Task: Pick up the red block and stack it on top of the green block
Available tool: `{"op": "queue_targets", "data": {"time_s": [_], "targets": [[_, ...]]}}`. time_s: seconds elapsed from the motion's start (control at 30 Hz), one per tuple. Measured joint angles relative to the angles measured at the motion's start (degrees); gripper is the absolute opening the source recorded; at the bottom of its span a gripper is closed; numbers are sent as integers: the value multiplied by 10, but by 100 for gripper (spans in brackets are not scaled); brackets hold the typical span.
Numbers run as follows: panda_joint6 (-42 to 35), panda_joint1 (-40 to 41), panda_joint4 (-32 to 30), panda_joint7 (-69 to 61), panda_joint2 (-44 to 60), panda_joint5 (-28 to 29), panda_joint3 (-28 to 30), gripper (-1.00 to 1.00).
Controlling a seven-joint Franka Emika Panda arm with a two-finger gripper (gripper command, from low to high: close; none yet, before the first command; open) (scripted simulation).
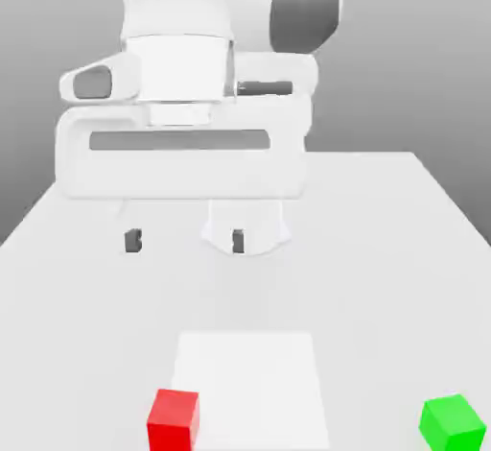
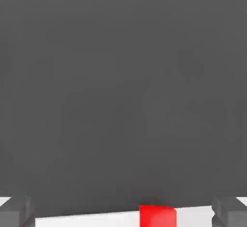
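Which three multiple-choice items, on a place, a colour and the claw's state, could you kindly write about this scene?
1. Where is the green block?
A) On the red block
B) Toward the exterior view's right, on the table
C) In the claw

2. What colour is the block nearer the exterior view's left?
A) Red
B) Blue
C) Yellow

3. How does the claw stand?
A) Shut, empty
B) Closed on a block
C) Open, empty

1 B: the green block sits on the table there.
2 A: the red block shows bright red.
3 C: the claw has its fingers wide apart, nothing between them.
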State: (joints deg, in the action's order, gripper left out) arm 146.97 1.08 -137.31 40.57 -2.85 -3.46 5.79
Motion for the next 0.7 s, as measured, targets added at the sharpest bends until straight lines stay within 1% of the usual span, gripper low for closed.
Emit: {"op": "queue_targets", "data": {"time_s": [0.23,0.4,0.43,0.63,0.7], "targets": [[52,15,-19,-10,145,-1,8,0],[130,29,-8,-26,248,-20,-7,0],[139,31,-6,-28,260,-23,-10,-100],[144,33,-5,-28,267,-24,-12,-100],[127,29,-8,-24,245,-18,-8,-100]]}}
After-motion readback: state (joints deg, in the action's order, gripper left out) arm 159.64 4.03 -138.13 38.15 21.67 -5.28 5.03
